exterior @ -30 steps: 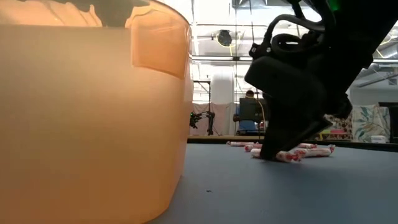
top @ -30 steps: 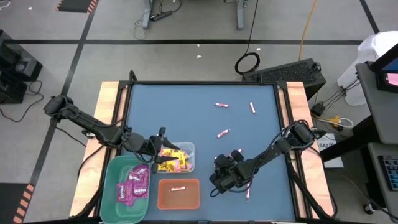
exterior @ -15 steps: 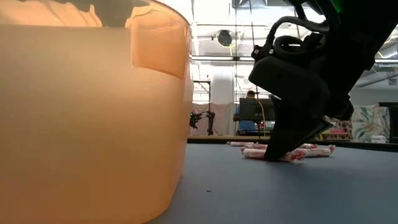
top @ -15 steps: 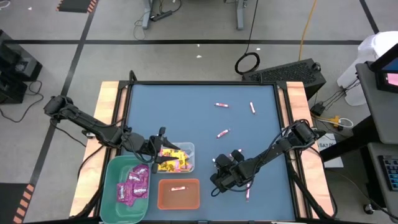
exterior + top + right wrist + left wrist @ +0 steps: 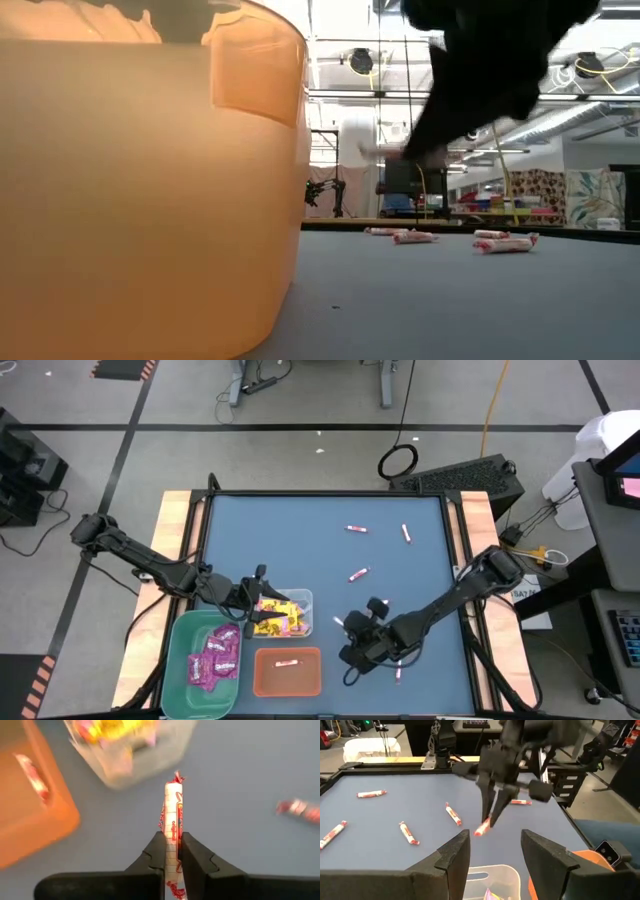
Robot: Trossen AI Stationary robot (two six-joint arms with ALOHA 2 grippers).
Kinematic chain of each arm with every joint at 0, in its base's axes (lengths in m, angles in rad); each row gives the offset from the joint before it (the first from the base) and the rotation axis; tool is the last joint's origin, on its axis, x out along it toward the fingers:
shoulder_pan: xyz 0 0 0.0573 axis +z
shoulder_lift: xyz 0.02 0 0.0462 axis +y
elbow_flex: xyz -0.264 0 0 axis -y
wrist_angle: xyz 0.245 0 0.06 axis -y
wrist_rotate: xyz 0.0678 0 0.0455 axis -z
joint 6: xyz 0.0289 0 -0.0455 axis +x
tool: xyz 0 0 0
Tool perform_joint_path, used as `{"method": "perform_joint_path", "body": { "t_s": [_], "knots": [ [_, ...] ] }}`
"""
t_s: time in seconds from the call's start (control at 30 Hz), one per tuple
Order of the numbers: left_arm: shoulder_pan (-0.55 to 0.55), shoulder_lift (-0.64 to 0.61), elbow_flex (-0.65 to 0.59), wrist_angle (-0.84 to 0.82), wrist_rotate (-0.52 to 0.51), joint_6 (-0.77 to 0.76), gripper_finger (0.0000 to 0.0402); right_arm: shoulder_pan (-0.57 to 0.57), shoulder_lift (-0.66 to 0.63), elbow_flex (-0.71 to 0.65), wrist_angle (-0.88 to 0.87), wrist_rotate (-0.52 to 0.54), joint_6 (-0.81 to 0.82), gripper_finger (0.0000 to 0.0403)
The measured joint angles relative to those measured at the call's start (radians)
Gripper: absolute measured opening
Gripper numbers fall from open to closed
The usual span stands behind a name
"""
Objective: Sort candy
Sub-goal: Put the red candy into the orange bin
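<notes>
My right gripper [image 5: 172,845] is shut on a pink-and-white candy stick [image 5: 173,807] above the blue table, right of the bins; the left wrist view shows it too [image 5: 489,820]. Loose candy sticks [image 5: 356,529] [image 5: 406,533] [image 5: 358,573] [image 5: 398,672] lie flat on the table. My left gripper [image 5: 492,852] waits open above the clear bin [image 5: 300,600] of yellow packets. The green bin [image 5: 180,650] holds magenta packets. One stick lies in the orange bin [image 5: 262,678]. My right gripper pinches the stick between its two fingers [image 5: 156,851], on the half nearer the wrist [image 5: 172,837]. The stick lies along the fingers, and its far end [image 5: 175,779] juts out past the tips. The fingers slant down from the table's right. The stick is lifted clear of the table.
The three bins stand together at the near left; the orange bin's wall [image 5: 150,180] fills the low view's left. Open blue table lies between the bins and the far sticks [image 5: 415,237] [image 5: 505,243]. Wooden rails [image 5: 180,520] edge the table.
My right gripper has risen from the table with one candy stick, which now hangs clear of the surface. The wrist has rolled a little on the way up. The other sticks have stayed where they lay.
</notes>
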Motion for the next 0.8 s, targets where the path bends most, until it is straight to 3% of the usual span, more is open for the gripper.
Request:
{"method": "perform_joint_path", "body": {
  "t_s": [0.23, 0.57, 0.8],
  "knots": [
    [-0.001, 0.000, 0.000, -0.007, 0.000, -0.030, 0.0183, 0.040, -0.101, 0.023, 0.121, 0.150, -0.292, 0.0023],
    [-0.002, 0.000, 0.000, 0.046, -0.001, -0.035, 0.0183, 0.043, -0.231, 0.023, 0.204, 0.148, -0.631, 0.0023],
    [-0.015, 0.000, 0.000, 0.075, -0.003, -0.031, 0.0183, 0.052, -0.276, 0.023, 0.234, 0.145, -0.741, 0.0023]
  ]
}}
